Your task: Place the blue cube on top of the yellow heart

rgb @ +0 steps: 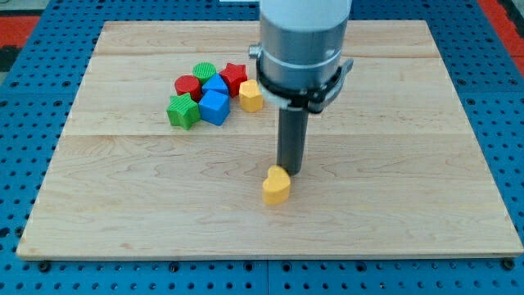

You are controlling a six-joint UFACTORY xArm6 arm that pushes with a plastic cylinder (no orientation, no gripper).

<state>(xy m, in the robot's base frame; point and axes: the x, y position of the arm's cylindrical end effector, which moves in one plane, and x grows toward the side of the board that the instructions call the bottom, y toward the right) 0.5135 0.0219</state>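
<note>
Blue cube (214,106): a small bright blue block with crisp faces, sitting in the cluster at the view's upper left of the wooden board (393,205).
Blue cube's neighbours: a green block (183,111) touches it on the view's left; a second blue block (215,84) sits just above it; a red round block (187,85), a green ridged round block (204,71) and a red star-like block (234,77) crowd behind.
Blue cube's heading: one corner edge faces the view's bottom, so it stands turned on the board; no long axis can be made out.
Yellow heart (277,185): lies alone near the board's middle, well apart from the cluster, its rounded lobes toward the view's top and its point toward the view's bottom.
Second yellow block (250,96): just beside the cluster on the view's right, partly behind the arm; shape unclear.
My tip (291,172): stands just above the yellow heart's right lobe, touching or nearly so; I cannot tell which.
Jaws: there are none, only the bare rod.
Room: the board's right half and bottom strip lie open; the cube's lower side faces bare wood toward the heart.
</note>
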